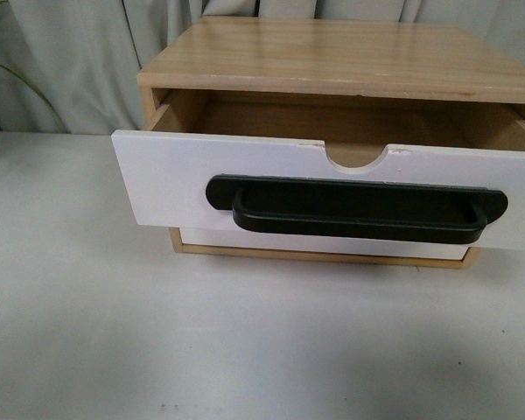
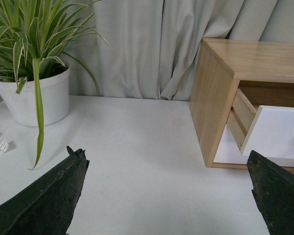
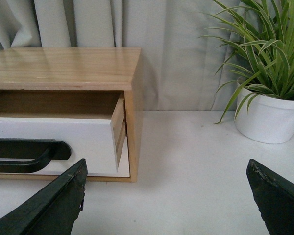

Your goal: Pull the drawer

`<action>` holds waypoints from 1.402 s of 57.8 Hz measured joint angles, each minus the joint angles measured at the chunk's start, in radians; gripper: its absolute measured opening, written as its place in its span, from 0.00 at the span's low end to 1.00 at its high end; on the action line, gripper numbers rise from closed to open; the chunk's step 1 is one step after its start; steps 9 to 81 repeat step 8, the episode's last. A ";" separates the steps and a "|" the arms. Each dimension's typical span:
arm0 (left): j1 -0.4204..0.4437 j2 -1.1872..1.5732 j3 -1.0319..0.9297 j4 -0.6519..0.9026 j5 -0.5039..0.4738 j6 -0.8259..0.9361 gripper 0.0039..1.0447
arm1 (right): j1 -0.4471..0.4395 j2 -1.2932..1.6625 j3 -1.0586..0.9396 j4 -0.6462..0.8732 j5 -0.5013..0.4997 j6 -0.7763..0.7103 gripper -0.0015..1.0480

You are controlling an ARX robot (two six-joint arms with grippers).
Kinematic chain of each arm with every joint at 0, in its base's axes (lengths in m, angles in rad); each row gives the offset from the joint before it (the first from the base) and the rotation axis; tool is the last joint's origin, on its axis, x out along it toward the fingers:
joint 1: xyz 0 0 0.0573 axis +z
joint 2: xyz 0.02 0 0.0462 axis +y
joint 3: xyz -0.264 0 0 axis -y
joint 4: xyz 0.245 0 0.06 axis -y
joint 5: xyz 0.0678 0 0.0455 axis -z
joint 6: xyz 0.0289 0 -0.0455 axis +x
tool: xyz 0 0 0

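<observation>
The drawer point(image 1: 175, 188) stands pulled out of a light wood cabinet point(image 1: 332, 57), its white front carrying a long black bar handle point(image 1: 359, 210) under a half-round notch point(image 1: 354, 156). Its inside looks bare. Neither arm shows in the front view. In the left wrist view my left gripper point(image 2: 169, 169) is open over the white table, with the drawer point(image 2: 279, 132) ahead beside one fingertip. In the right wrist view my right gripper point(image 3: 166, 171) is open too, the drawer point(image 3: 83, 142) and handle point(image 3: 29, 154) beside one fingertip. Neither gripper touches anything.
A plain white drawer front point(image 1: 245, 243) without a handle sits below the pulled one. A potted spider plant point(image 2: 32, 93) stands left of the cabinet, another point(image 3: 269, 115) to its right. Grey curtains point(image 2: 152, 44) hang behind. The white table point(image 1: 201, 350) spreads before the cabinet.
</observation>
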State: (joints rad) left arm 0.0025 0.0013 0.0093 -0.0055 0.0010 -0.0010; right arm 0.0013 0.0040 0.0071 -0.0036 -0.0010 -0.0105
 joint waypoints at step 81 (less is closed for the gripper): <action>0.000 0.000 0.000 0.000 0.000 0.000 0.94 | 0.000 0.000 0.000 0.000 0.000 0.000 0.91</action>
